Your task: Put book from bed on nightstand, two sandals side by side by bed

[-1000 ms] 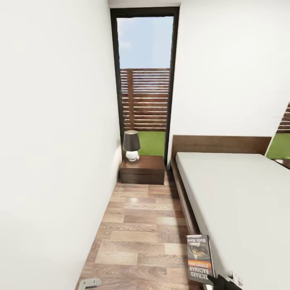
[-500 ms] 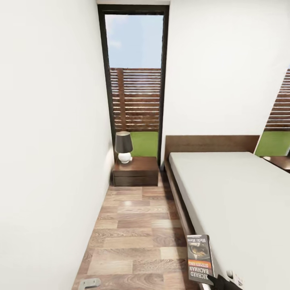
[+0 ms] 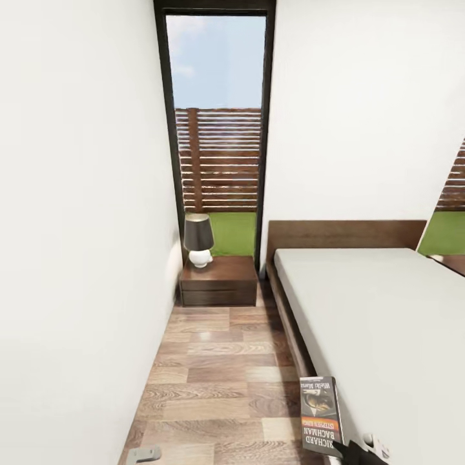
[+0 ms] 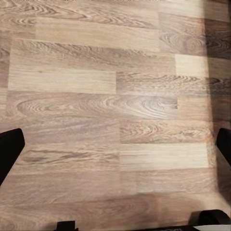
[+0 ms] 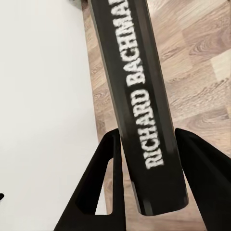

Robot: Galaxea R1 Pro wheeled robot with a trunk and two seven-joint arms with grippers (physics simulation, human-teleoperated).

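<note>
Beside large grey-mattressed, dark-framed bed (image 3: 387,323); ahead, low reddish-brown wooden nightstand (image 3: 219,284) under small dark-shaded lamp (image 3: 198,240). Thin dark paperback book (image 3: 320,413) pinched spine-on by closed right gripper (image 5: 144,192); left gripper (image 4: 115,159) spread, empty. Risk: narrow grip slipping, book striking lamp.

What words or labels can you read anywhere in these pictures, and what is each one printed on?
"RICHARD BACHMAN": white capitals on the dark spine of the book, held between the fingers of the right end effector.
"RICHARD BACHMAN": also on the book's front cover in the head view.
An orange band on the cover, seemingly "STEPHEN KING", and a white line at its far end: too small and blurred to be sure.
</note>
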